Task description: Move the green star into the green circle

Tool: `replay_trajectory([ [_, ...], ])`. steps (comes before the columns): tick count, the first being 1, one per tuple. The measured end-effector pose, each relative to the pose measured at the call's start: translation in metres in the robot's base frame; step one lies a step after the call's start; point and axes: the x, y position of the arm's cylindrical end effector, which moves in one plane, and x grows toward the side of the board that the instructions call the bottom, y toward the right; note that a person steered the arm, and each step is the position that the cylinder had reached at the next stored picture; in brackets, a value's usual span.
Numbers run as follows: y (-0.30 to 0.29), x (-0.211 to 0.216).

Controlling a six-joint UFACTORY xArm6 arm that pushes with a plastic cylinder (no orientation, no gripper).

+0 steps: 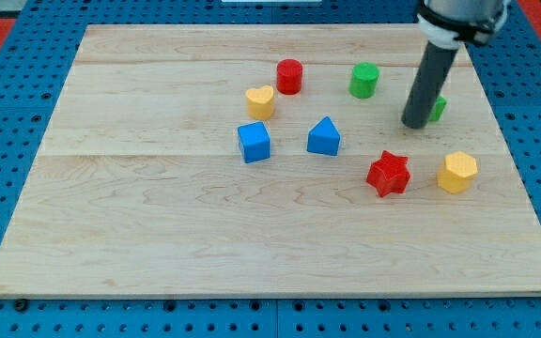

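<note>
The green star (pixel 437 108) lies at the view's upper right, mostly hidden behind my rod; only its right edge shows. The green circle (pixel 363 81), a short cylinder, stands up and to the left of it, a rod's width or so away. My tip (pixel 414 122) rests on the board right against the star's left side, between the star and the green circle and slightly lower than both.
A red cylinder (pixel 289 76) and a yellow heart (pixel 260 100) lie left of the green circle. A blue cube (pixel 254 142) and a blue triangular block (pixel 324 137) sit mid-board. A red star (pixel 389 174) and a yellow hexagon (pixel 457 173) lie below my tip. The wooden board (pixel 158 207) sits on a blue pegboard.
</note>
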Motion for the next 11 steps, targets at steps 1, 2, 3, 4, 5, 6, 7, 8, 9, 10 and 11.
replay_trajectory([
  [1,0.049,0.020],
  [2,0.068,0.062],
  [3,0.069,0.045],
  [4,0.110,0.016],
  [5,0.106,-0.001],
  [6,0.057,0.008],
  [7,0.065,-0.015],
  [8,0.087,-0.015],
  [9,0.037,-0.026],
  [10,0.038,-0.078],
  [11,0.037,-0.086],
])
